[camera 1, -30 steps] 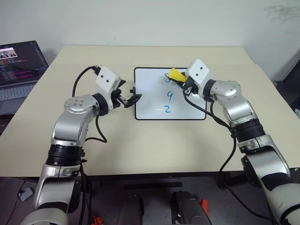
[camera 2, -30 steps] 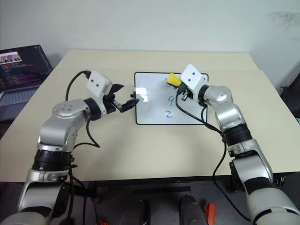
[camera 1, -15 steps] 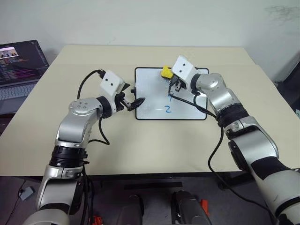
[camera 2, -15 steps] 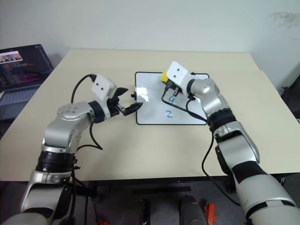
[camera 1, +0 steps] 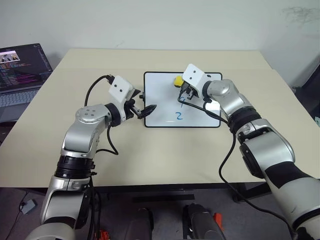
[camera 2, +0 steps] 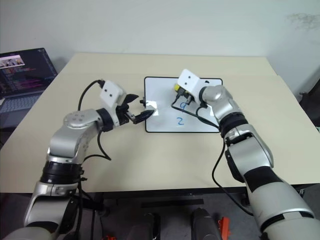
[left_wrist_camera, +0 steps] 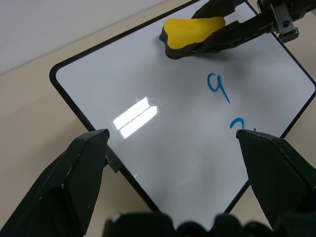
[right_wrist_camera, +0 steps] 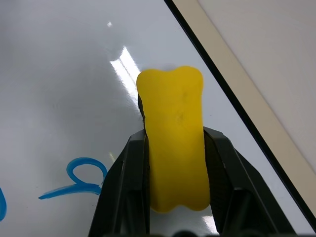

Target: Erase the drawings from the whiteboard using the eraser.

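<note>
While our right gripper [right_wrist_camera: 175, 197] stays clamped on the eraser [camera 1: 177, 80], we have carried it left and down onto the far part of the whiteboard [camera 1: 160, 115], where the "8" stood a second ago (only a blue trace peeks from under it). The drawings [camera 1: 179, 108] still to clear, we judge, are the "9" and "2" nearer us. Our left gripper [camera 1: 144, 110] stands open at the board's left edge.
</note>
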